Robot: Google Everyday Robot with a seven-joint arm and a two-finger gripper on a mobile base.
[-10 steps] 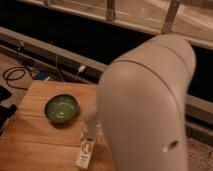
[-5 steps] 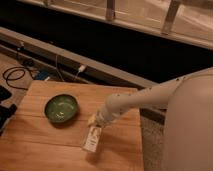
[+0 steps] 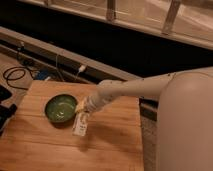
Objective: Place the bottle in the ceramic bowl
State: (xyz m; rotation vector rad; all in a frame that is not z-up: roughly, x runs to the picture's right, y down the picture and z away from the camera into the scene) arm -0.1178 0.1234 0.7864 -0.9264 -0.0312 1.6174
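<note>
The gripper holds the bottle just beside the ceramic bowl
The bottle is small and clear, with a pale white-yellowish label, and it hangs almost upright directly below the gripper, which is closed around its top end; its lower end is over the wooden table, outside the bowl's rim. The bowl is round, shallow and glossy green with a darker rim, and it stands just to the left of the gripper in the view. Compared with half a second ago, the gripper and the bottle are further left and higher in the view, nearer to the bowl, while the bowl is in the same place. The white arm reaches in from the right. The writing on the label cannot be read
</note>
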